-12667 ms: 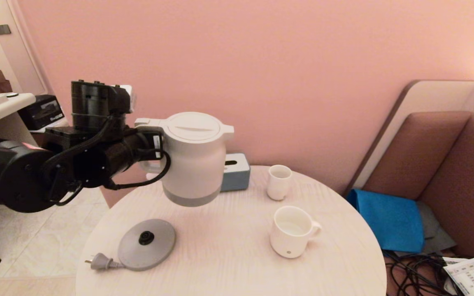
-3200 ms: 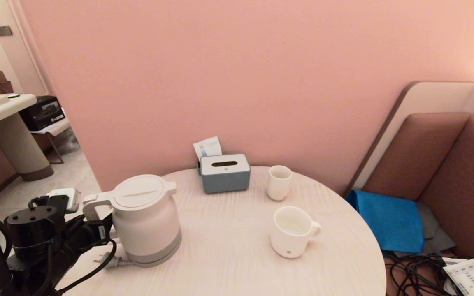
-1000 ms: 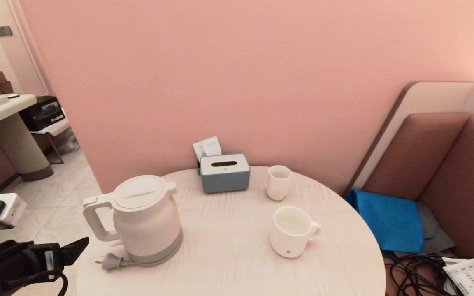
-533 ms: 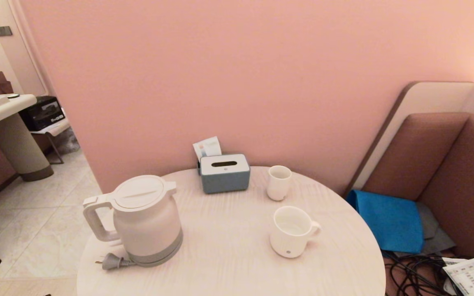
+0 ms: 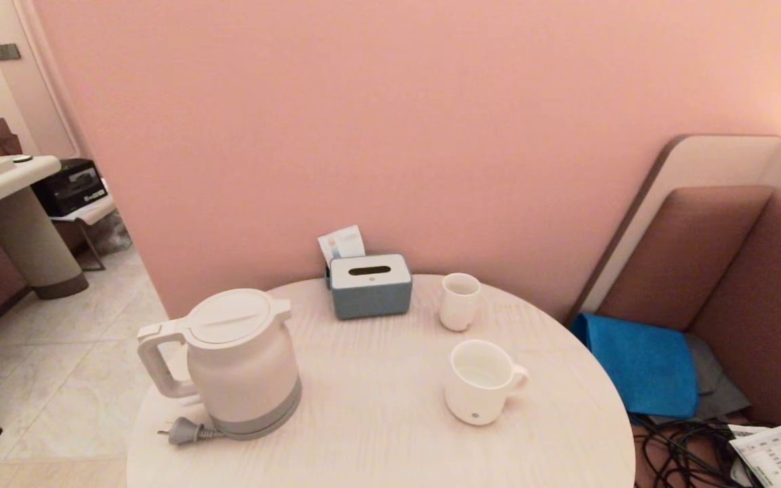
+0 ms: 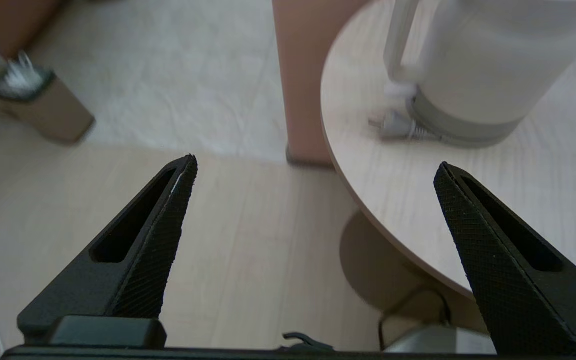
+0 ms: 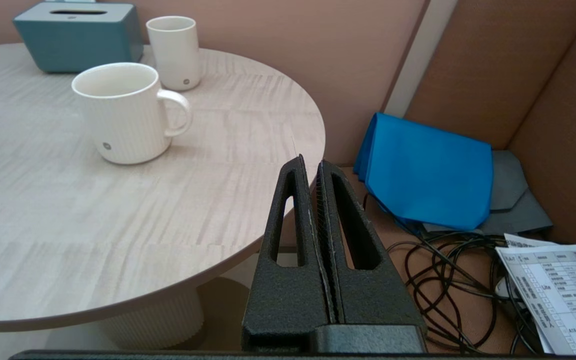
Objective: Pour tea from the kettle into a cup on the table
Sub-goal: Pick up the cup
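Standing on the round table (image 5: 377, 420), the kettle (image 5: 238, 359) rests upright on its grey base near the left edge, handle outward. The cup (image 5: 480, 383) sits upright, well apart to the right. The left gripper (image 6: 315, 167) hangs off the table edge, fingers spread wide and empty. The right gripper (image 7: 313, 162) is parked beside the table, fingers pressed together.

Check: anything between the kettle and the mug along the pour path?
Nothing visible. Bare table lies between the kettle and the mug; the tissue box and small cup sit farther back.
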Tool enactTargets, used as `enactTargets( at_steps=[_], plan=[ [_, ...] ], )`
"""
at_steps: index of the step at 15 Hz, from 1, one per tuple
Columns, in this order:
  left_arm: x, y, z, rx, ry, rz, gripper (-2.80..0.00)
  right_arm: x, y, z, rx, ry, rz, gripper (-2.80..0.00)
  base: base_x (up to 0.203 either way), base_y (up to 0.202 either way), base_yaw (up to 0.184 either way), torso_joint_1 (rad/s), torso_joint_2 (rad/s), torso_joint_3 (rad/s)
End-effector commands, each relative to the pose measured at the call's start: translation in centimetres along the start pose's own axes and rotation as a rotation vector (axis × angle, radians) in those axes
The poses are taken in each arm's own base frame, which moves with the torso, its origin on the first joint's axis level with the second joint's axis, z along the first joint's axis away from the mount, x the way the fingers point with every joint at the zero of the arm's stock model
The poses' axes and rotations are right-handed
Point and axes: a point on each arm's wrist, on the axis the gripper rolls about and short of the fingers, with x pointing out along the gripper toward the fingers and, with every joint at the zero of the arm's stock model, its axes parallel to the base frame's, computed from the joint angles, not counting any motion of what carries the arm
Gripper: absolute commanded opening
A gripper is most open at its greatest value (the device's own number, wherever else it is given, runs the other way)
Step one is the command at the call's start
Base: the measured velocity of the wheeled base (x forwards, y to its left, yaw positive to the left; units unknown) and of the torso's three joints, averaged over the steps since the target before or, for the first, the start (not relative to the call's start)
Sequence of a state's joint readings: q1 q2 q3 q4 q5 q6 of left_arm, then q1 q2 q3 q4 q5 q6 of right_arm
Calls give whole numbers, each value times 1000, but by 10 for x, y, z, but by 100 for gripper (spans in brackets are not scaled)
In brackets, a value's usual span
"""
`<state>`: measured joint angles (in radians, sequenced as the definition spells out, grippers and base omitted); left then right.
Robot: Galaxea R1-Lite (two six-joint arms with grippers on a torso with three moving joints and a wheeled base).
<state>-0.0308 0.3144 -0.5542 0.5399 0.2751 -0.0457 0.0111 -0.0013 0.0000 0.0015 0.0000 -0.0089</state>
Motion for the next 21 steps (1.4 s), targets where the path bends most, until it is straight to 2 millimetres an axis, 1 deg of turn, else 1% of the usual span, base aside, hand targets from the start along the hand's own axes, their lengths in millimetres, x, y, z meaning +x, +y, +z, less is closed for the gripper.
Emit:
enactTargets(
  at_steps=[1, 2, 4, 6, 7, 8, 10, 12, 13, 18, 21],
  plan=[
    [-25, 5, -15, -20, -75, 42, 0, 0, 0, 0, 0, 1, 0, -280, 0, 0, 0, 0, 0, 0],
    [-28, 6, -17, -20, -80, 43, 0, 0, 0, 0, 0, 1, 0, -280, 0, 0, 0, 0, 0, 0],
    [-34, 7, -27, -11, -132, 21, 0, 0, 0, 0, 0, 1, 1, -280, 0, 0, 0, 0, 0, 0],
    [-34, 5, -43, 24, -213, -112, 0, 0, 0, 0, 0, 1, 0, -280, 0, 0, 0, 0, 0, 0],
    [-27, 3, -48, 35, -226, -153, 0, 0, 0, 0, 0, 1, 1, -280, 0, 0, 0, 0, 0, 0],
    [-23, 1, -48, 26, -252, -171, 0, 0, 0, 0, 0, 1, 1, -280, 0, 0, 0, 0, 0, 0],
    [-9, -2, -54, 17, -265, -180, 0, 0, 0, 0, 0, 1, 0, -280, 0, 0, 0, 0, 0, 0],
    [7, -6, -64, 20, -272, -183, 0, 0, 0, 0, 0, 1, 0, -280, 0, 0, 0, 0, 0, 0],
    [12, -7, -68, 21, -270, -184, 0, 0, 0, 0, 0, 1, 0, -280, 0, 0, 0, 0, 0, 0],
    [32, -12, -90, 29, -237, -200, 0, 0, 0, 0, 0, 1, 0, -280, 0, 0, 0, 0, 0, 0],
    [37, -13, -95, 26, -231, -231, 0, 0, 0, 0, 0, 1, 0, -280, 0, 0, 0, 0, 0, 0]
  ],
)
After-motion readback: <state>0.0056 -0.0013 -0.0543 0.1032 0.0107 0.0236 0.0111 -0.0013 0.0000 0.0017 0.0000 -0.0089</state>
